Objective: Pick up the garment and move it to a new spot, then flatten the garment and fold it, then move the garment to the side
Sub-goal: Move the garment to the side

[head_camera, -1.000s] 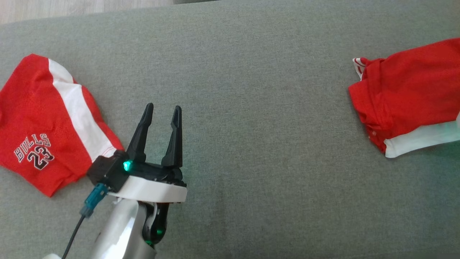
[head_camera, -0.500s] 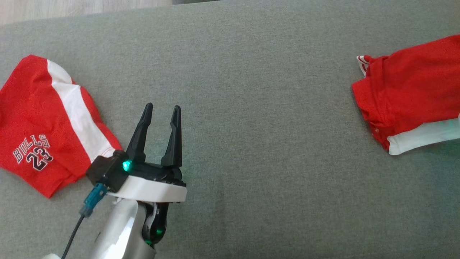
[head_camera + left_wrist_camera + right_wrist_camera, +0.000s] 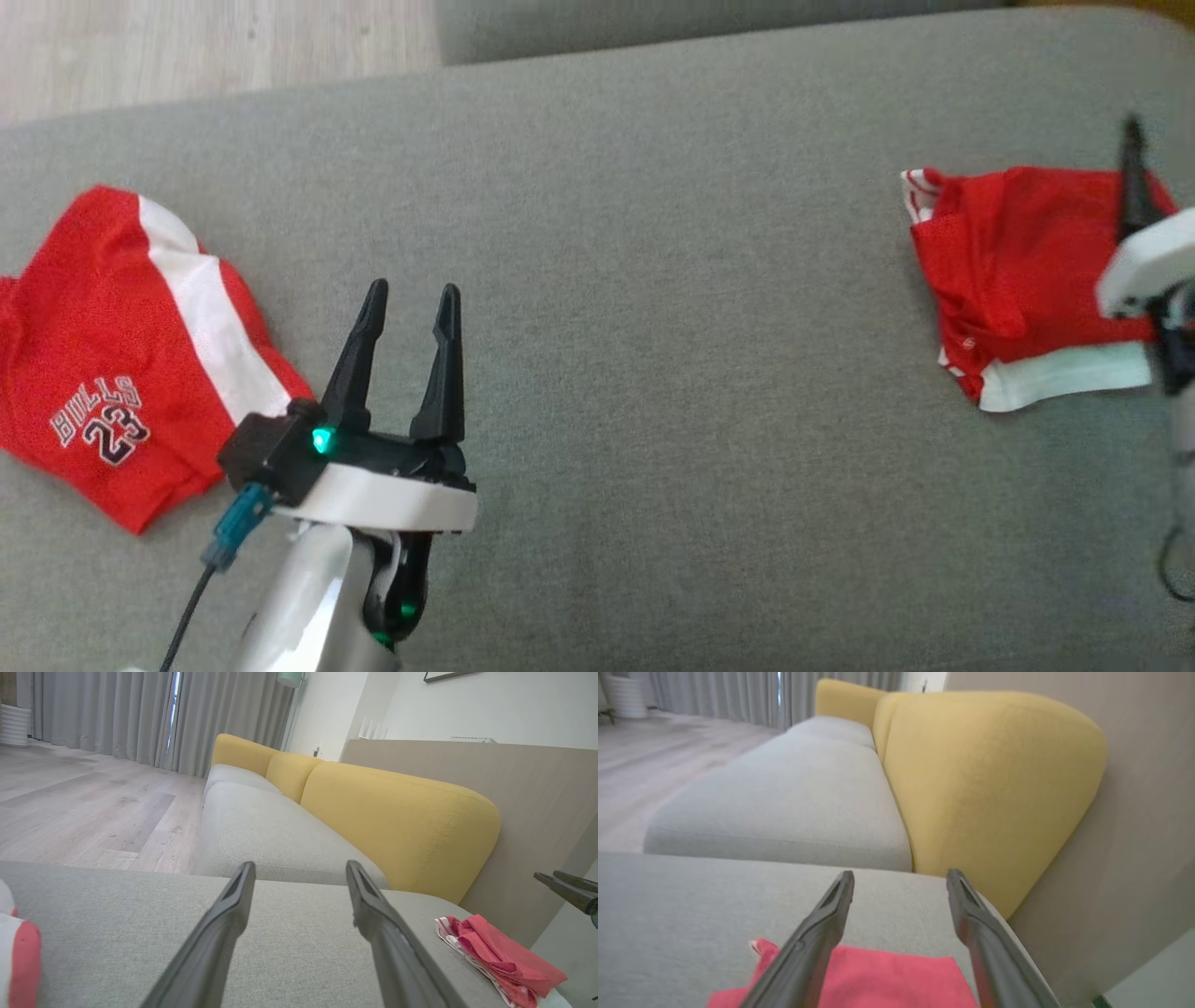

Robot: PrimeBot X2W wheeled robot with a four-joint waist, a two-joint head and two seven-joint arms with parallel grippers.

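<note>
I judge the folded red garment [image 3: 1018,261] light, limp and slippery, lying on the cushion [image 3: 700,373] just beneath my open, empty right fingers [image 3: 817,933], best pinched through all layers at a folded edge; my left fingers [image 3: 358,359], also open, stand well apart.

Right claw [image 3: 1134,159] blurred and edge-cropped — garment [image 3: 1018,252] partly hidden, it seems.

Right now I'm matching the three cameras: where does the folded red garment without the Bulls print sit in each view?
Head view: folded red garment at the right edge, mid-height.
Left wrist view: the garment in the lower right corner.
Right wrist view: the garment at bottom centre.
Shared landmark: the grey sofa seat beneath it.
</note>
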